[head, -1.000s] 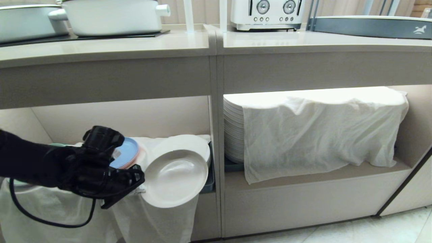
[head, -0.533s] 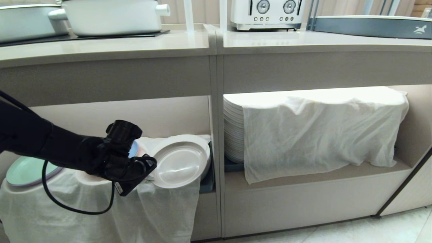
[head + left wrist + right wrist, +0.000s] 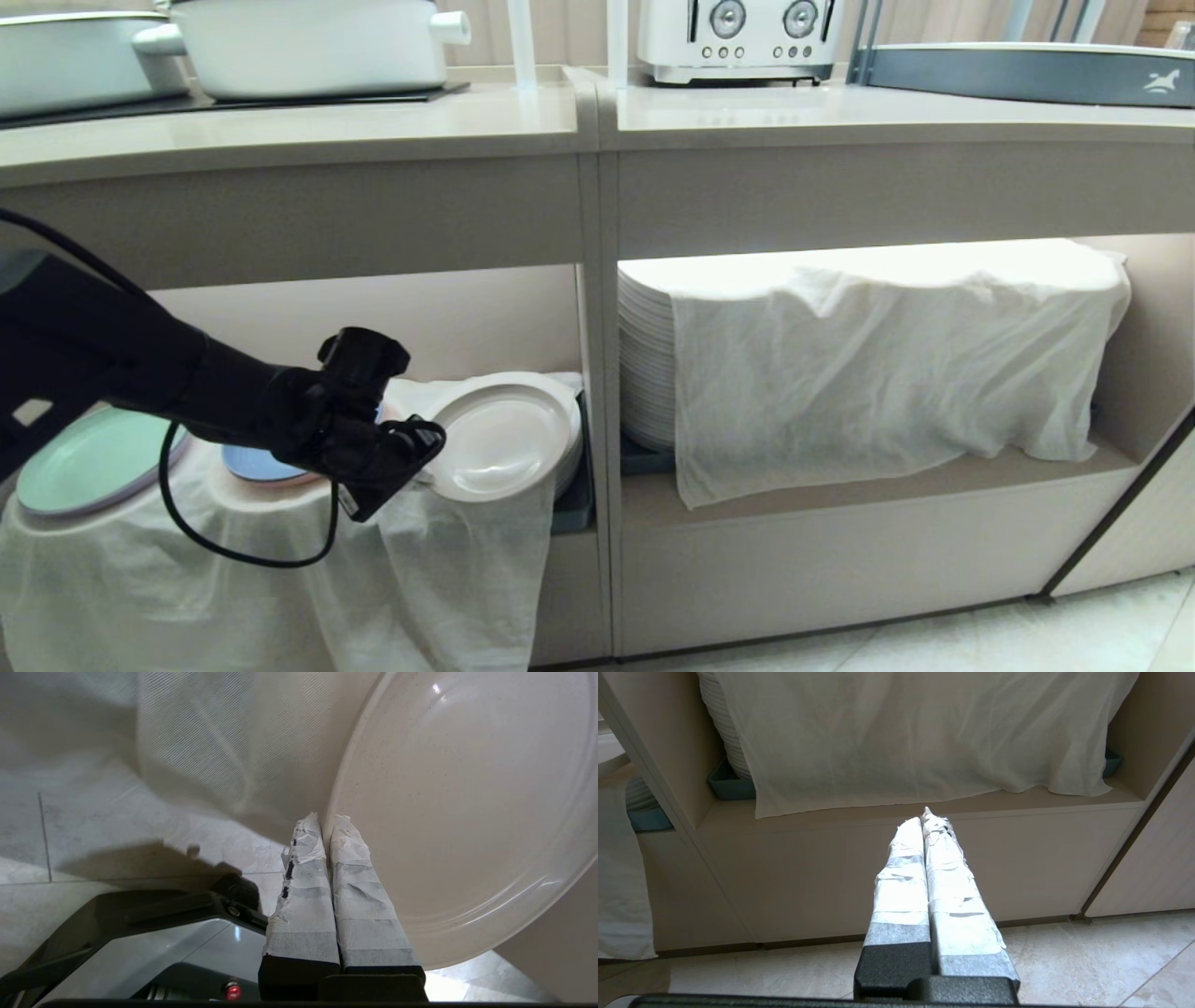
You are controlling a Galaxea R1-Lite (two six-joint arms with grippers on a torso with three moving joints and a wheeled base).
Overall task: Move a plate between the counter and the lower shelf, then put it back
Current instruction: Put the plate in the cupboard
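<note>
Left hand (image 3: 425,457) pinching cream plate (image 3: 499,443) by its rim, at lower shelf (image 3: 308,317), over white cloth (image 3: 448,579)

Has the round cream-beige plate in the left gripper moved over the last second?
Yes. Clamped in the left gripper, the round cream-beige plate has gone back into the lower shelf, nearer the upright beige divider, flattening over the white plate stack.

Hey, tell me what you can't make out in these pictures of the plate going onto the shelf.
- Head view: whether the plate already rests on the stack under it; its underside is hidden by its own rim.
- Head view: part of the blue plate, covered by the left gripper.
- Left wrist view: the plate's far edge, cut off by the frame.
- Head view: the right gripper is out of frame; only its wrist view shows it.
</note>
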